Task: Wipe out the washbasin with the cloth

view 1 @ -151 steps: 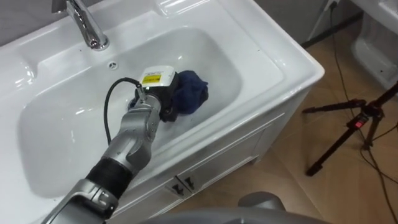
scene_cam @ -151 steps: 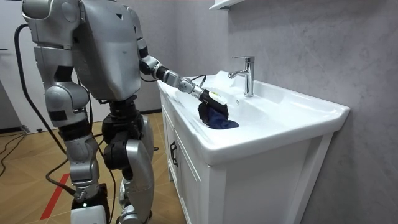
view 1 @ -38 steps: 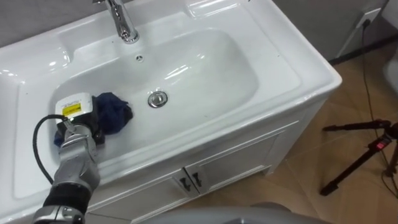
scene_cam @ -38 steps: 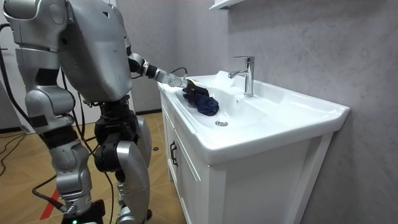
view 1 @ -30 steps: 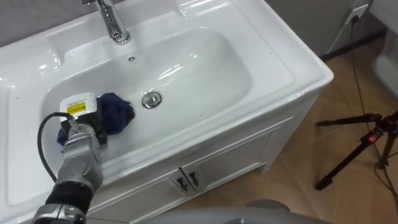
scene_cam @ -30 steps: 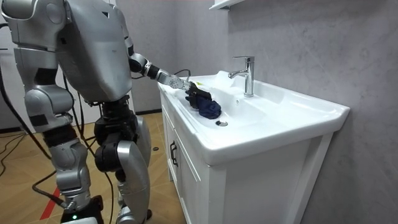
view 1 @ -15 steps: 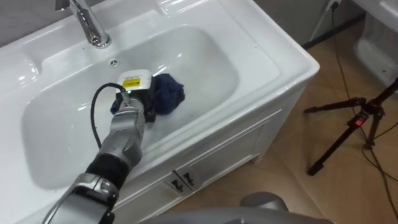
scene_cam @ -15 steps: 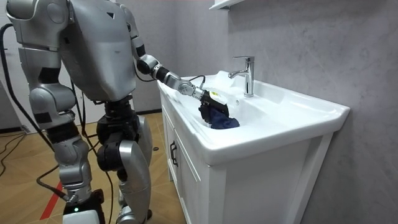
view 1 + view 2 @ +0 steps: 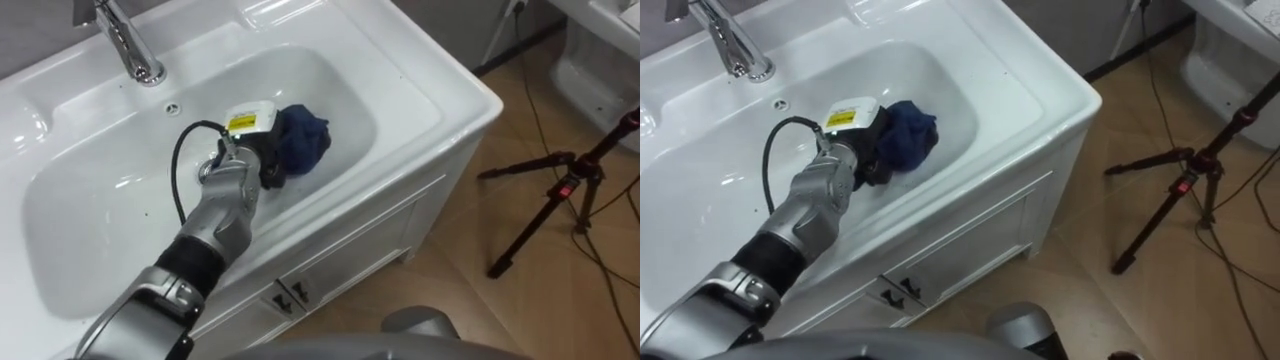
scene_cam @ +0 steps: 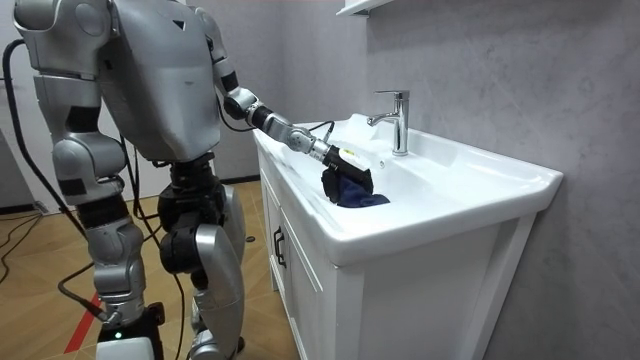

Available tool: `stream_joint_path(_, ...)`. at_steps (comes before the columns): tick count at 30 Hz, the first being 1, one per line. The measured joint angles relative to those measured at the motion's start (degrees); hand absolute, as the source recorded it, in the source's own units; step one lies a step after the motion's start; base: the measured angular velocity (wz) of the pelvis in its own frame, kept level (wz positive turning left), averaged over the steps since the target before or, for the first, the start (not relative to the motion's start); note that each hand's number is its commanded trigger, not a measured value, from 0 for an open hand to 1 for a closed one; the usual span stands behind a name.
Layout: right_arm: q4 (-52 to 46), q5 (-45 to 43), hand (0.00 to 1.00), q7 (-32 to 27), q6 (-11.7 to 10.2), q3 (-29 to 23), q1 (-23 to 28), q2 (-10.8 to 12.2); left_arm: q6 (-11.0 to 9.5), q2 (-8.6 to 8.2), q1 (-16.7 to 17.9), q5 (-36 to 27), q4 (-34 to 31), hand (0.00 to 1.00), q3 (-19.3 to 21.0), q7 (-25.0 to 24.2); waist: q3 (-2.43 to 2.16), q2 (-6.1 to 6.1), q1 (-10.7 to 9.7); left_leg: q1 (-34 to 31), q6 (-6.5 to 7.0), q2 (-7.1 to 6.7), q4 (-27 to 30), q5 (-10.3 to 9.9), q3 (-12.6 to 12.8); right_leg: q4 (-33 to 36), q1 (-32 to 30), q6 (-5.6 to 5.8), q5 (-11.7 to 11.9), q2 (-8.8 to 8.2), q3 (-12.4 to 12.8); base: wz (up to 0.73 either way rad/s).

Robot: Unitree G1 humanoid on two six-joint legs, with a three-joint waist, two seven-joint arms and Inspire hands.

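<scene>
A dark blue cloth [image 9: 301,140] lies bunched in the white basin [image 9: 90,200], right of its middle. My left hand [image 9: 247,166] reaches in from the lower left and sits against the cloth's left side, its dark fingers curled into the cloth. The room view has the same hand [image 10: 336,158] on the cloth [image 10: 352,191] near the basin's front wall. I stand at the cabinet's front, leaning toward the basin. My right arm hangs down at the room view's left, with its hand [image 10: 128,340] at the bottom edge.
A chrome faucet [image 9: 127,45] stands behind the basin, with an overflow hole [image 9: 170,107] below it. The white cabinet [image 9: 330,255] under the basin has two doors. On the wooden floor to the right stand a black tripod [image 9: 560,190] and a white fixture [image 9: 600,50].
My left hand has swept the cloth from the basin's left side across the drain toward its right. The eye views have shifted with my head.
</scene>
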Motion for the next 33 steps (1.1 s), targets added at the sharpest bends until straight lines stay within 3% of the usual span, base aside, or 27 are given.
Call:
stream_joint_path(8, 2.40, 0.00, 0.00, -0.12, 0.67, 0.03, -1.72, -0.18, 0.45, -0.16, -0.04, -0.07, -7.57, 1.00, -3.15, -1.76, -0.04, 0.70, -0.51, -0.21, 0.02, -0.42, 0.02, 0.01, 0.00, 0.01, -0.12, 0.25, -0.06, -0.44, -0.20, 0.01)
stream_joint_path(18, 3.48, 0.72, 0.00, 0.13, 1.16, 3.46, -1.99, -0.08, 1.54, -0.76, -0.04, -0.01, -8.50, 1.00, -3.25, -3.47, 0.01, 0.92, -0.38, 0.00, 0.02, -0.46, -0.04, 0.01, 0.16, 0.02, 0.62, 0.29, -0.09, -0.55, -0.30, 0.00)
stream_joint_path(24, 3.16, -1.66, 0.00, 0.88, 1.20, 3.17, -1.85, 0.08, 1.52, -0.99, 2.76, 1.53, -8.32, 1.00, -2.58, -4.12, 0.31, 0.38, 1.54, 1.30, 0.02, -0.47, -0.41, 0.01, 0.27, 0.03, 1.08, 0.34, -0.17, -0.21, 0.73, -0.08)
stream_joint_path(28, 2.91, -1.88, 0.00, 1.17, 1.20, 3.14, -1.64, 0.39, 1.40, -0.90, 4.05, 2.90, -5.55, 1.00, -1.73, -3.93, 0.24, -0.37, 2.87, 2.13, 0.02, -0.41, -0.82, 0.01, 0.30, -0.04, 1.47, 0.28, -0.44, 0.10, 1.56, -0.10)
stream_joint_path(33, 2.31, -1.86, 0.00, 0.86, 1.68, 1.20, -1.00, 0.89, 1.02, 0.99, 8.07, 5.65, -4.97, 1.00, 1.46, -3.09, 0.07, -1.25, 4.54, 2.80, 0.02, -0.35, -1.03, 0.00, 0.40, 0.08, 1.86, 0.24, -0.52, 0.26, 1.62, -0.01)
